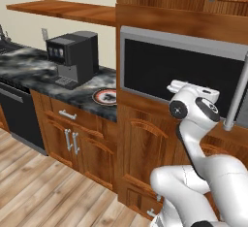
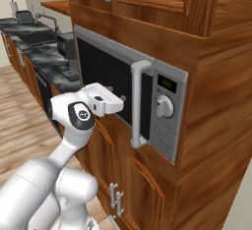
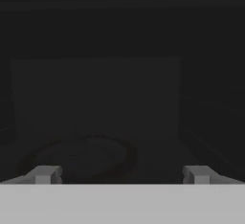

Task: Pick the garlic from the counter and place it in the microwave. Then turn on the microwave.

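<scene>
While our gripper [image 3: 122,174] faces the microwave [image 2: 129,94] glass, fingertips [image 3: 44,174] spread wide w/ nothing between, we make out maybe a plate [image 3: 79,158] inside; garlic can't be made out.

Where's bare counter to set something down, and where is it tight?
Free: the counter stretch left of the coffee machine, and a narrow strip along the counter's front edge. Crowded: the corner between the coffee machine and the cabinet that holds the microwave, taken up by the red-rimmed plate.
</scene>
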### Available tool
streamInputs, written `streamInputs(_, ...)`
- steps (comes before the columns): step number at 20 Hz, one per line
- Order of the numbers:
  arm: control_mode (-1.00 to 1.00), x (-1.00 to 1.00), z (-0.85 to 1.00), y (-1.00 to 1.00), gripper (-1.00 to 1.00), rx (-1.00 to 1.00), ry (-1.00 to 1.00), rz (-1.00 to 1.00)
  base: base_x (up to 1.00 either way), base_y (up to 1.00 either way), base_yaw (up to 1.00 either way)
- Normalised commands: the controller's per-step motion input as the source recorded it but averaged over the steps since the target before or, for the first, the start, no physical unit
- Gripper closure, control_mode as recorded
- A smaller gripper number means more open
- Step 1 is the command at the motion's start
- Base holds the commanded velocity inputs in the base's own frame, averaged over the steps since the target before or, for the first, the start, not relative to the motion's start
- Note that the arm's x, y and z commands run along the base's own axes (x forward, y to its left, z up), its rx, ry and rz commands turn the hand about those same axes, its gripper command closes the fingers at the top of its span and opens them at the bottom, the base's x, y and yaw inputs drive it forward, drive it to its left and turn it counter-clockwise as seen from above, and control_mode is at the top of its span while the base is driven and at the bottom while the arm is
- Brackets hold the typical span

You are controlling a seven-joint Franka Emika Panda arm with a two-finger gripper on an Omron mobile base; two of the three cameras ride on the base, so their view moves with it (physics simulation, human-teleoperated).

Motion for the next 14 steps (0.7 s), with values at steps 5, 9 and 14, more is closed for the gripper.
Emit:
streamInputs(5,-1.0,-0.39,0.03,0.02,-1.0,0.0,0.0,0.0,0.0,0.0,0.0)
streamInputs(9,-1.0,-0.45,0.05,0.07,-1.0,-0.01,0.0,0.0,0.0,0.0,0.0)
streamInputs(14,-1.0,-0.42,0.04,0.06,-1.0,-0.01,0.0,0.0,0.0,0.0,0.0)
